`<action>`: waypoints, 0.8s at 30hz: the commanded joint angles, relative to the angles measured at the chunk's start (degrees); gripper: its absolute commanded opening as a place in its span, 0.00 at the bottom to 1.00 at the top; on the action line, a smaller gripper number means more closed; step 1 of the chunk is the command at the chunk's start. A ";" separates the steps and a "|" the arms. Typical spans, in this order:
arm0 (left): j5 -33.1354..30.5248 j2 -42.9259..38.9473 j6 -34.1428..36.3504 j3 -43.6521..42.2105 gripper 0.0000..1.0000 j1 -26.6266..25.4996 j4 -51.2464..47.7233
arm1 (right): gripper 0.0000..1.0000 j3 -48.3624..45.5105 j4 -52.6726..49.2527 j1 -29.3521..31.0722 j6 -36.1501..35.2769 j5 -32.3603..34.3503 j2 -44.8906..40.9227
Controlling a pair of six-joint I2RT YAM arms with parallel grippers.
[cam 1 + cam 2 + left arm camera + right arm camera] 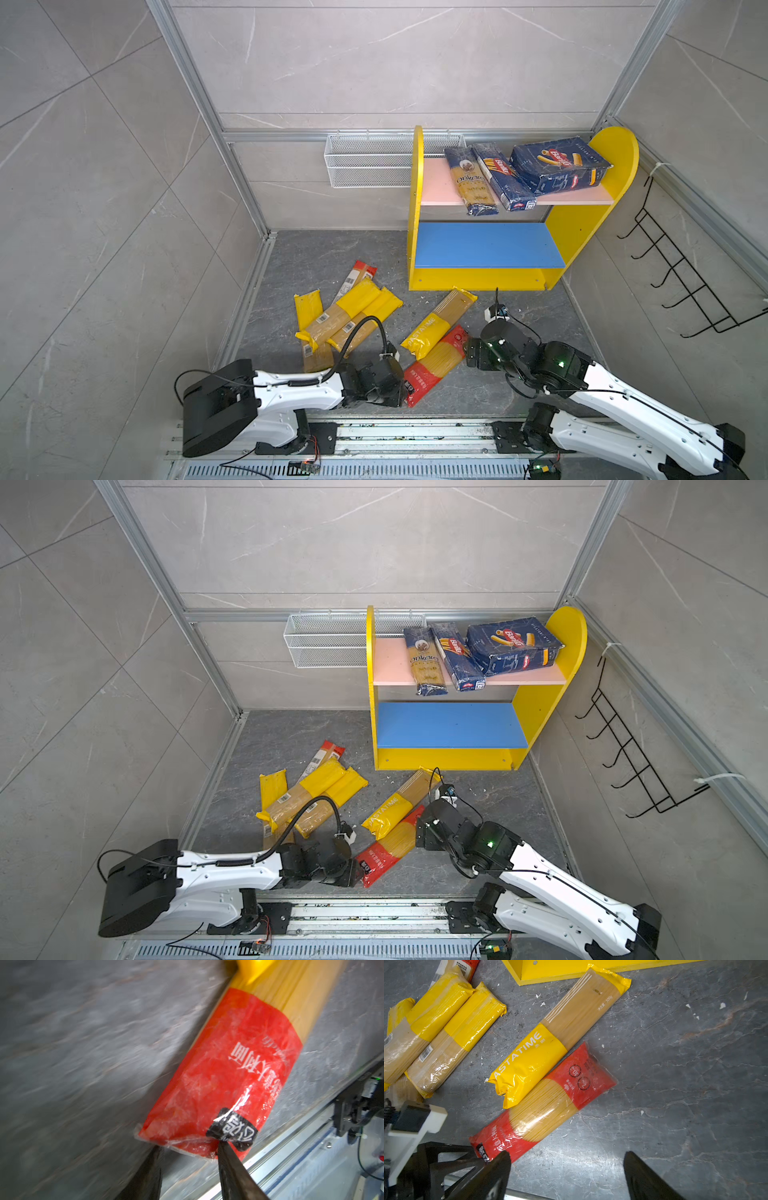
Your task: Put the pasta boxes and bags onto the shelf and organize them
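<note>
One thin hold: grips the red-ended bag point(228, 1059), flat on the tabletop point(675, 1084) just ahead, by its slippery end seam in the clamped left pincer point(188, 1146), right pincer point(568, 1156) spread nearby; probably wants a mid-length grip, being light, stiff, brittle.

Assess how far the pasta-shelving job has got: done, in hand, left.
Done: the ankara bag, narrow Barilla box and wide Barilla box lie on the pink board. In hand: the left pincer is shut on the near red-ended pack. Left: that pack, the PASTATIME bag, three yellow bags and a second red-ended pack on the floor.
</note>
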 commanded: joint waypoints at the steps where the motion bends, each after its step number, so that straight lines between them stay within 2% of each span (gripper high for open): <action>1: 2.55 6.03 4.18 5.63 0.44 -0.14 5.81 | 0.87 0.86 -4.25 0.34 1.88 2.37 -1.59; 10: 9.68 23.07 11.67 23.26 0.43 0.30 8.66 | 0.89 -1.68 -11.37 0.35 6.75 5.63 -5.67; 14: 12.97 25.56 12.67 26.64 0.47 0.50 9.34 | 0.89 -3.94 -13.34 0.31 9.81 5.64 -6.13; 17: 12.49 22.27 13.70 24.54 0.63 0.74 6.64 | 0.89 -5.74 -13.92 0.37 11.84 5.56 -4.63; 20: 9.23 14.79 14.30 19.21 0.78 1.23 2.32 | 0.90 -8.50 -10.27 0.32 14.07 3.77 -3.18; 24: 3.51 1.51 13.93 12.12 0.84 2.61 -5.36 | 0.90 -13.08 -2.20 1.15 16.14 2.43 -0.41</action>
